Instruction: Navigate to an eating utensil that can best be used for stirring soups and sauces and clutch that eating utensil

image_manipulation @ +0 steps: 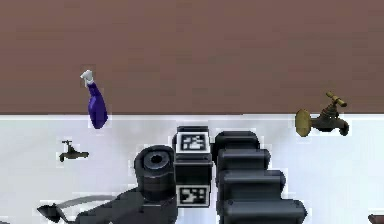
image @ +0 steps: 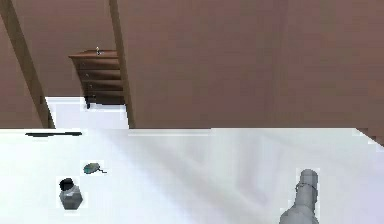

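Observation:
A thin, long dark thing [image: 55, 133] lies flat near the white table's [image: 200, 170] far left edge in the forward view; its shape is too slight to name. In the arm side view the arm's dark bar rises over the white tabletop [image_manipulation: 40, 175], with two marked white squares [image_manipulation: 192, 141] at its end. Left of them sits the gripper's dark body [image_manipulation: 155, 170]. The gripper [image_manipulation: 57, 212] reaches toward the bottom left corner, low over the tabletop. Its far end is hard to make out, so I cannot tell whether it holds anything.
On the table stand a small black-capped jar [image: 70, 192], a small greenish thing [image: 93, 167] and a grey bottle [image: 302, 203]. A blue spray bottle [image_manipulation: 96, 103], a small dark thing [image_manipulation: 70, 152] and a brass tap [image_manipulation: 322, 117] stand farther out. A wooden dresser [image: 100, 75] stands by the brown wall.

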